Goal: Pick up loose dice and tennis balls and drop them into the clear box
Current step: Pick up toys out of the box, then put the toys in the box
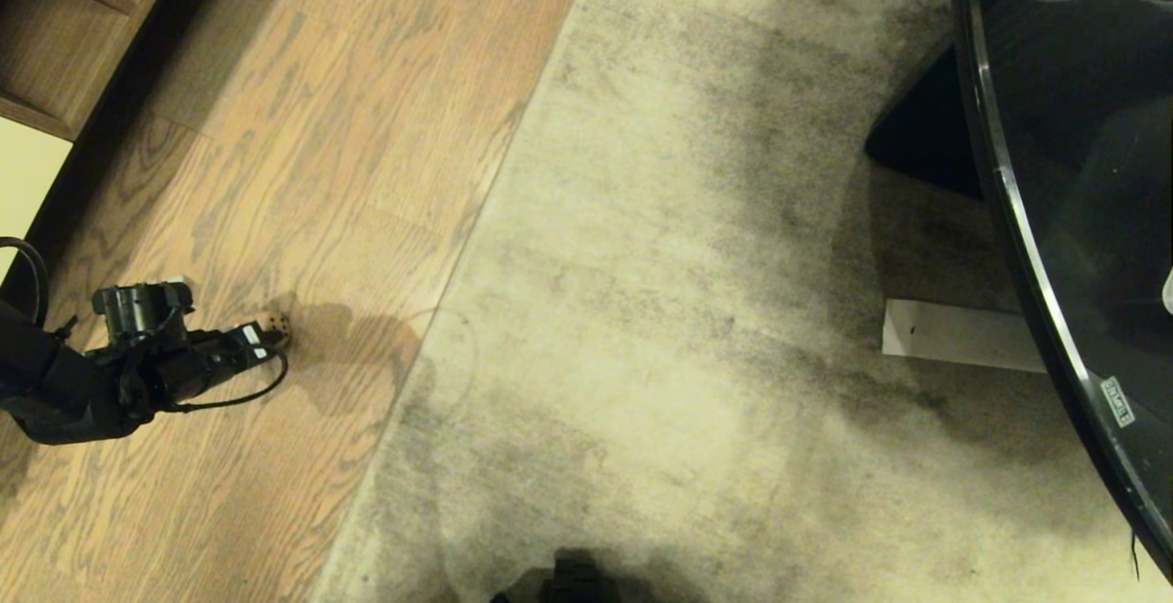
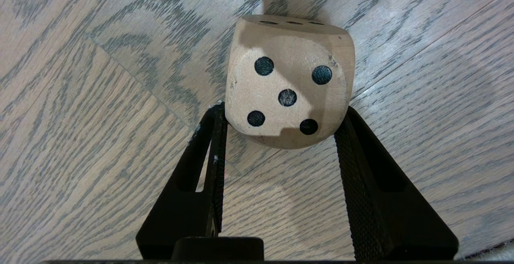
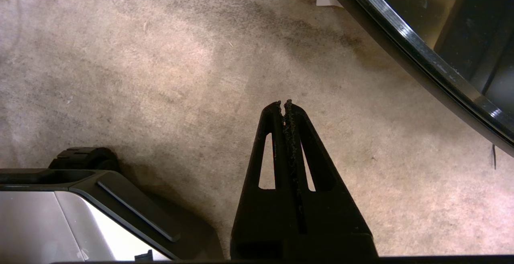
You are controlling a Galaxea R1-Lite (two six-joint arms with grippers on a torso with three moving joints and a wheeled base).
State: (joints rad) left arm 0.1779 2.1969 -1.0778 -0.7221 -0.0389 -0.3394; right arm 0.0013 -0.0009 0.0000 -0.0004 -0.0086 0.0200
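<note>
A pale tan dice [image 2: 287,83] with dark pips rests on the wooden floor, its five-pip face toward the wrist camera. My left gripper [image 2: 282,111] reaches low over the floor, and both fingertips press the dice's two near sides. In the head view the dice [image 1: 279,323] shows at the far left, at the tip of the left gripper [image 1: 271,335]. My right gripper [image 3: 283,103] hangs shut and empty over the carpet. The tennis balls and the clear box are out of view.
A grey carpet [image 1: 696,310] meets the wooden floor [image 1: 302,126] along a slanted edge. A dark round glass table [image 1: 1063,172] fills the right side, with a white strip [image 1: 953,335] beside it. A wooden shelf [image 1: 55,35] stands at the top left. My base [image 3: 60,216] is beside the right gripper.
</note>
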